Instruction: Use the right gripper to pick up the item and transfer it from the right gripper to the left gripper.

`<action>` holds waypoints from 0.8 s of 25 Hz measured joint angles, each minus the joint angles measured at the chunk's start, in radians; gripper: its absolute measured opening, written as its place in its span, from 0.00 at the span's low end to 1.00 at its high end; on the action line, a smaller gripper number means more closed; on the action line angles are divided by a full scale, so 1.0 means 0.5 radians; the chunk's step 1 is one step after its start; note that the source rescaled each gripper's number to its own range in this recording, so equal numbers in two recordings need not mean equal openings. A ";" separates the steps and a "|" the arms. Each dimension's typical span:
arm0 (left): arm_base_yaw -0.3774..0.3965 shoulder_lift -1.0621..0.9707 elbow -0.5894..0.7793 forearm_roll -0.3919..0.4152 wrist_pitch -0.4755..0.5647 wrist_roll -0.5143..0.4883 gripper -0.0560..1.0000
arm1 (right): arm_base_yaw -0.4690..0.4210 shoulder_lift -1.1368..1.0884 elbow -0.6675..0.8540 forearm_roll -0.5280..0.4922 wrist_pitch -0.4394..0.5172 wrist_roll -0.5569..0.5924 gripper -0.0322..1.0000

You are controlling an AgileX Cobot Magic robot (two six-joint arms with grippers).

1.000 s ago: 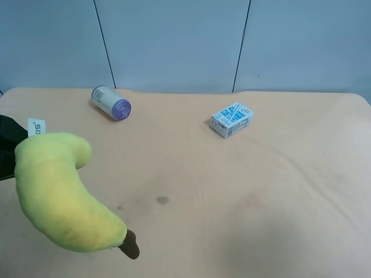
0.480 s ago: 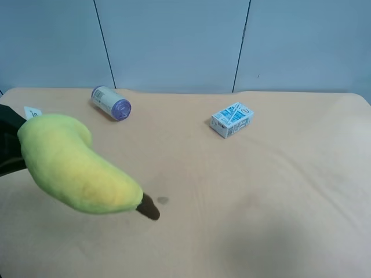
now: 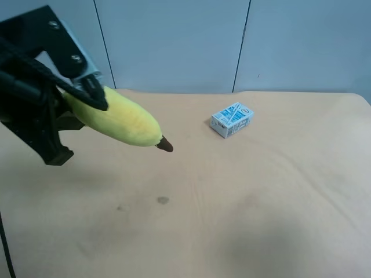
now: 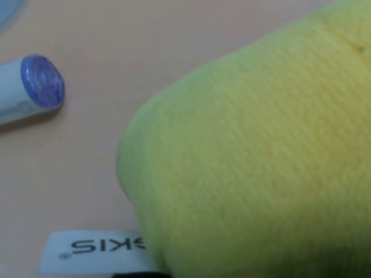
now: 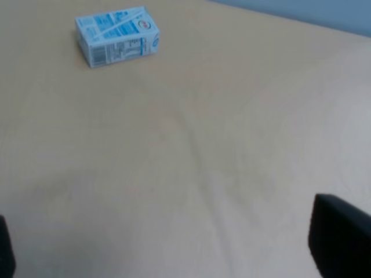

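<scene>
L gripper [image 3: 80, 109] clamped on plush banana [image 3: 124, 120], stem end sticking out away from it, purple-lidded can [image 4: 29, 92] nr. R gripper [image 5: 174, 249] wide apart, blue-and-white carton [image 5: 117, 36] well ahead.

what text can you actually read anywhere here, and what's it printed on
"KIS": on the white tag of the plush banana. It is upside down in the left wrist view, and any further letters are hidden behind the plush.
Blue-and-white carton: blue printing and a small round logo, too blurred to read in either view.
Purple-lidded can: no legible text on the part that shows.
</scene>
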 joint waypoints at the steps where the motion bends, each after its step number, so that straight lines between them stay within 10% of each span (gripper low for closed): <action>1: 0.000 0.094 -0.037 0.031 0.028 -0.007 0.05 | 0.000 0.000 0.000 0.000 0.000 0.000 1.00; 20: 0.537 1.110 -0.338 0.183 0.021 0.138 0.07 | 0.000 -0.001 0.000 0.000 0.000 0.000 1.00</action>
